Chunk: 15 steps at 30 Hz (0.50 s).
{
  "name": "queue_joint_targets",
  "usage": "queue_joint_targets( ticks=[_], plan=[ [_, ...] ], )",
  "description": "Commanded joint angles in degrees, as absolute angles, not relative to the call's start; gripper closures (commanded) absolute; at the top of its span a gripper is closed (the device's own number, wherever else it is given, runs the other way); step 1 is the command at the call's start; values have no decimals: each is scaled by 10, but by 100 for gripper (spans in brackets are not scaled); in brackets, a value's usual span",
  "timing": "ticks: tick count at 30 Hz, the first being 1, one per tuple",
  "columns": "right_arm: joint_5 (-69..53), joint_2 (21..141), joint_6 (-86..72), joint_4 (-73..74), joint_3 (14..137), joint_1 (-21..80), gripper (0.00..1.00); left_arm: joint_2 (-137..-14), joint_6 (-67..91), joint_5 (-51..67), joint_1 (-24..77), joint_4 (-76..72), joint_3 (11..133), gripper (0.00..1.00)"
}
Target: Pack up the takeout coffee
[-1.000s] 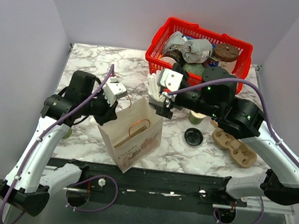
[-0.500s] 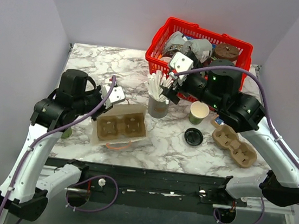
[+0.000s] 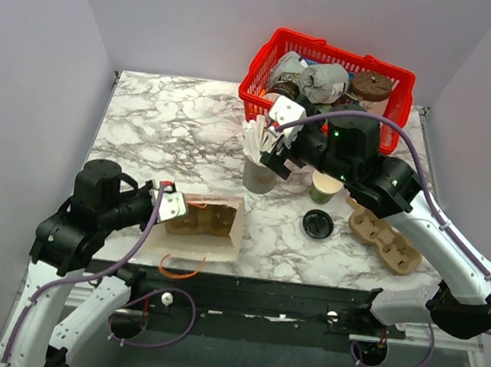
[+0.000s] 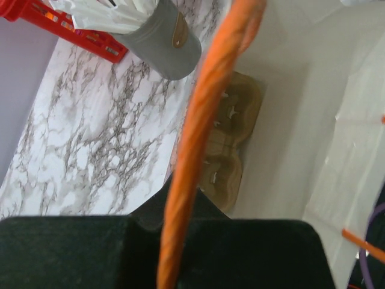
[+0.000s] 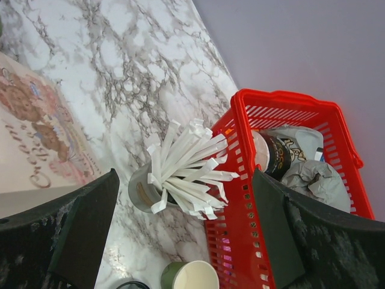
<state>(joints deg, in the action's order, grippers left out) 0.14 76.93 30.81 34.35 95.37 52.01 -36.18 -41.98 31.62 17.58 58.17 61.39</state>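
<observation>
Dragged nearer since half a second ago, the paper bag (image 3: 211, 246) now is held tipped close to the near edge of the marble counter (image 3: 164, 120). The left arm has folded back with it, while the right arm has also shifted.

At the far right of the counter stands the red basket (image 3: 254, 102), stuffed with crumpled wrappers and cups. The bag's mouth faces the left claw (image 3: 175, 206), and one orange handle (image 3: 177, 269) loops out over the counter's near edge. The left wrist view looks straight into the bag past the other handle; that claw is clenched on the bag.

Inside the bag a cardboard cup carrier (image 3: 201, 218) lies flat against the lower wall. A second carrier (image 3: 386, 239) sits on the counter's right side, well apart from the bag.

The right claw (image 5: 184, 174) hangs above the grey cup of white sticks (image 3: 257, 178), fingers spread wide and released, with nothing between them. A lidless green cup (image 3: 325, 189) stands just right of the grey cup, and a loose black lid (image 3: 318, 223) lies nearer the front.

The takeout coffee cannot be made out in any view. A dark-green shape seen earlier at the near-left edge is now covered by the left arm.
</observation>
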Motion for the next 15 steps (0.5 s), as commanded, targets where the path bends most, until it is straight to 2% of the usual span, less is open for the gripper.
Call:
queue_joint_targets(
  ticks=[1, 6, 8, 15],
  plan=[
    [4, 756, 296, 342, 948, 519, 0, -320, -390, 389, 176, 559, 604, 100],
    [-12, 768, 295, 342, 954, 519, 0, -302, -376, 386, 176, 534, 597, 100],
    [-12, 771, 295, 342, 956, 519, 0, -311, -353, 351, 176, 519, 597, 100],
    [-29, 778, 296, 356, 969, 513, 0, -407, -344, 281, 176, 511, 644, 100]
  ],
)
